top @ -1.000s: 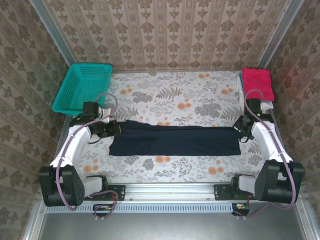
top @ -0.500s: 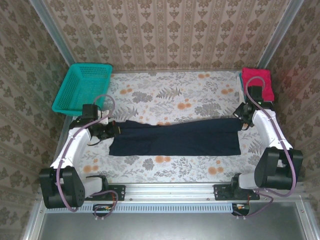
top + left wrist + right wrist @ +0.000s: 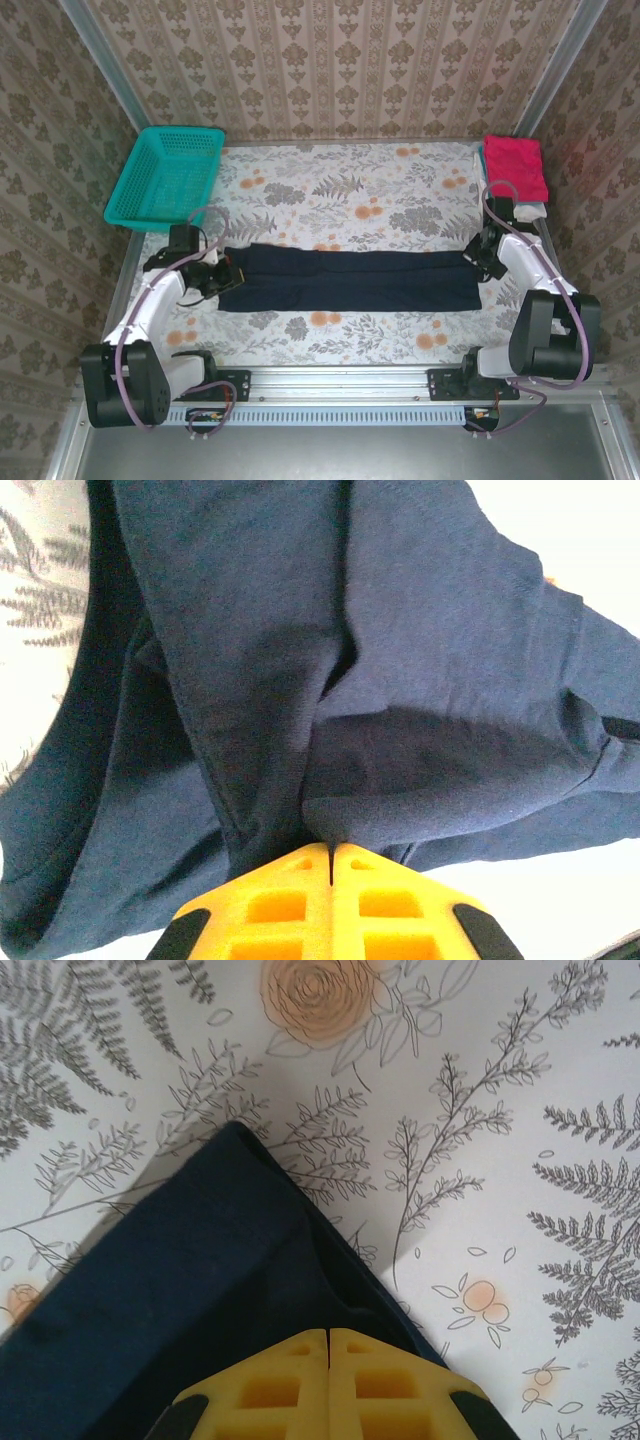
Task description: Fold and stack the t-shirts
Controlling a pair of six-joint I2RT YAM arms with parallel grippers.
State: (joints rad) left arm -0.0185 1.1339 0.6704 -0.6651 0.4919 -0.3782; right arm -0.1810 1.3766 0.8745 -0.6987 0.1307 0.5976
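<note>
right gripper (image 3: 478,262) is back down at 3 o'clock after swinging up toward 1 o'clock half a second ago. left gripper (image 3: 222,275) slid a little toward 6. navy t-shirt (image 3: 350,282) was skewed mid-move and is a straight flat band again, running 9 to 3 across the middle of the table (image 3: 340,190).

both sets of jaws are together and clamped on navy cloth. left wrist view: fingertips pinch a bunched fold at the shirt's 9 o'clock end. right wrist view: they're closed on the corner at the 3 o'clock end, with the cloth lying on the floral top.

progress, my read:
- pink t-shirt (image 3: 516,165) is folded and sits on a teal one and the white t-shirt (image 3: 538,209) in the 1 o'clock corner, so i count at least three done and stacked.
- navy looks roughly half done: narrowed lengthwise but still full length.
- left to do: fold the ends in to a rectangle matching the others, then carry it to 1 o'clock and set it on the pink.

teal basket (image 3: 165,178) sits at 10 o'clock, apart from the cloth, and i don't think it matters here.
</note>
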